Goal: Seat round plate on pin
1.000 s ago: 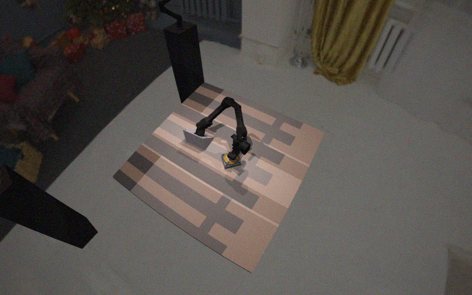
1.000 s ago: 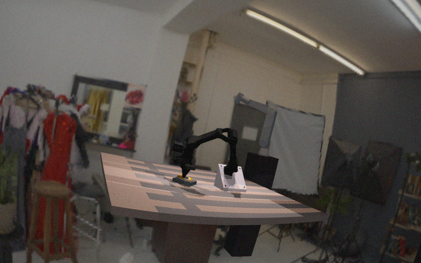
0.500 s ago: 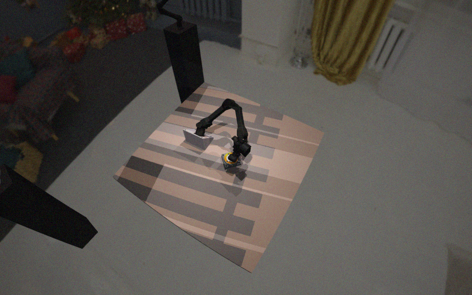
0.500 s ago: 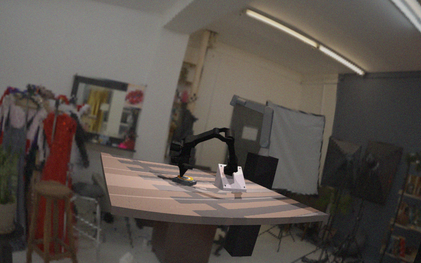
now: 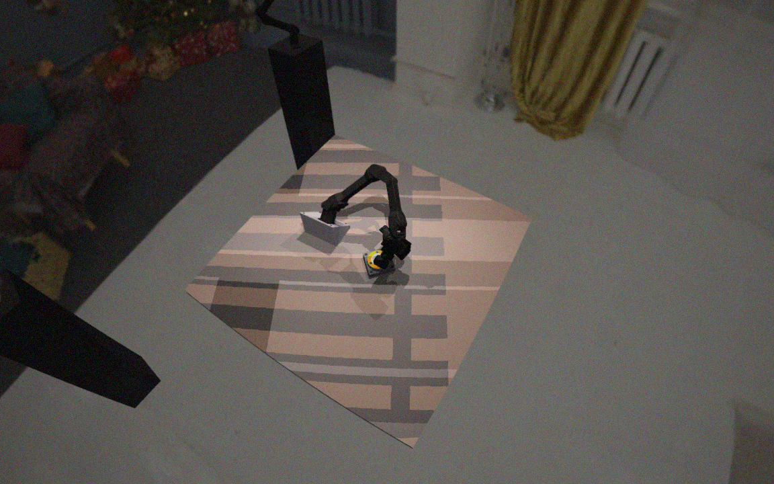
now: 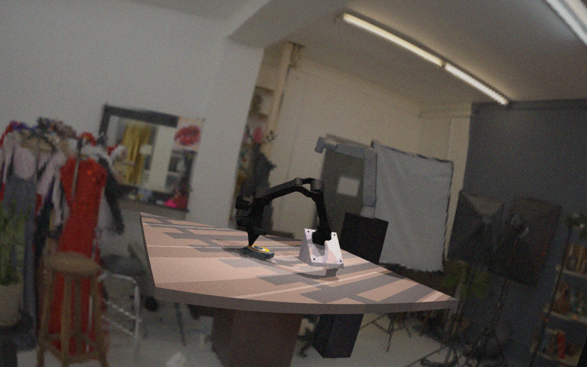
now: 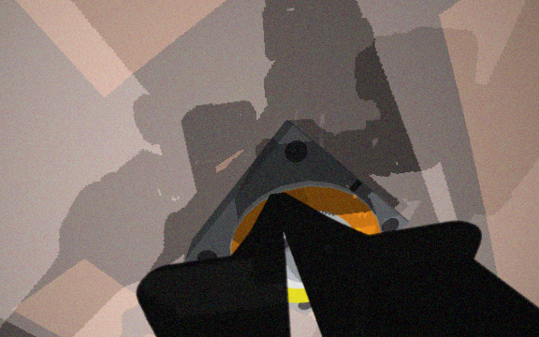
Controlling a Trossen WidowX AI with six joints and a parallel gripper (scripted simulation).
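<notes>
The round plate (image 5: 371, 259) (image 6: 259, 248) (image 7: 326, 198) shows an orange and yellow rim and a pale middle. It lies over the square dark grey base (image 5: 380, 273) (image 6: 263, 256) (image 7: 274, 164), which has round dark holes near its corners. My gripper (image 5: 381, 265) (image 6: 250, 245) (image 7: 277, 200) is shut with nothing between its fingers. It points down, its tips at the plate's rim; whether they touch it I cannot tell. The fingers hide the post and much of the plate in the wrist view. I cannot make out the pin, the tab or the hole beside it, nor whether the plate is flat.
The arm's white wedge mount (image 5: 322, 231) (image 6: 314, 255) stands near the base on the striped table (image 5: 467, 240) (image 6: 195, 278). A dark pillar (image 5: 302, 96) stands at the table's far corner in the top view. The arm's shadows fall around the base.
</notes>
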